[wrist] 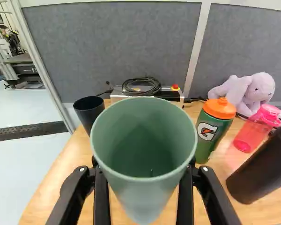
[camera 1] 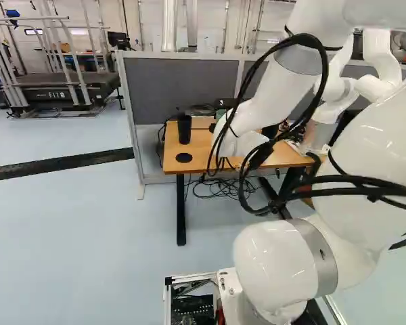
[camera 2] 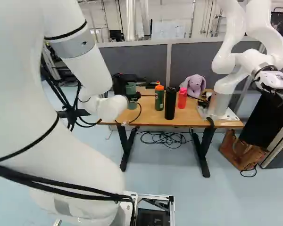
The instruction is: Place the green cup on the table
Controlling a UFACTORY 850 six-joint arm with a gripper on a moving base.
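From here, the picking up looks done: the gripper (wrist: 144, 164) holds the green cup (wrist: 144, 140) from both sides, over the table (wrist: 253, 215). I think that lowering it and letting go are left

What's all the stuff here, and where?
Table: one, tan, ahead
Cup: one, green, in jaws
Other cup: one, black, on table
Bottles: three, green, pink, black, on table
Disc: one, black, on table
Toy: one, purple, behind bottles
Box: one, silver, table's back
Divider: one, grey, behind table
Treadmill: one, black, left of divider
Another robot: one, white, on table
Bag: one, brown, floor
Cables: several, black, under table
Arm: one, white, nearest
Jaws: two, black, gripping cup
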